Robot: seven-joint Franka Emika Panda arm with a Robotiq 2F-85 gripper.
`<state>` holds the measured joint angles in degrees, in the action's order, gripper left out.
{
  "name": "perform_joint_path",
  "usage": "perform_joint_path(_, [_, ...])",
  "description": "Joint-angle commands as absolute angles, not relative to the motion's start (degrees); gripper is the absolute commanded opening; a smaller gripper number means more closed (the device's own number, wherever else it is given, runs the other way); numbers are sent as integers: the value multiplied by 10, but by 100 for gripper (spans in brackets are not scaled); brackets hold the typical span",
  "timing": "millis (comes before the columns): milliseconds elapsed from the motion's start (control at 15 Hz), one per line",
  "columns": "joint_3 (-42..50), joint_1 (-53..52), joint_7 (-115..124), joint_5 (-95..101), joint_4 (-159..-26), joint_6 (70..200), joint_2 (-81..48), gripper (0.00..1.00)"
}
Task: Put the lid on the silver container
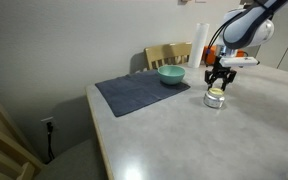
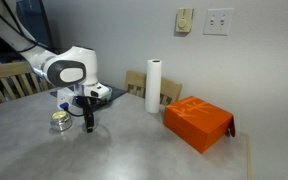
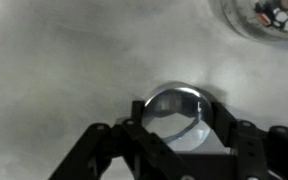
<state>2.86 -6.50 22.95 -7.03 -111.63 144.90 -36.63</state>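
Wrist view, fingers [image 3: 231, 128] straddling round shiny lid [image 3: 179, 110], cannot tell whether they pinch it, silver container [image 3: 259, 15] nearby on table [image 3: 54, 60]

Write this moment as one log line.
gripper: around lid, grip unclear | container: apart, without lid | step: lid not placed

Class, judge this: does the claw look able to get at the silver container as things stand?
Probably yes: the claw hangs close beside the silver container, with only bare table showing between them.
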Motion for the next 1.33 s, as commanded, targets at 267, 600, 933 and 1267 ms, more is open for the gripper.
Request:
perform_joint_path(267, [59, -134, 292, 0, -1159, 1424, -309, 44])
perform_joint_path(600, [89, -201, 386, 106, -1187, 1427, -250, 44])
perform_joint_path(933, [53, -189, 419, 121, -1206, 1405, -210, 44])
perform_joint_path(1267, [5, -167, 394, 70, -1217, 1370, -189, 44])
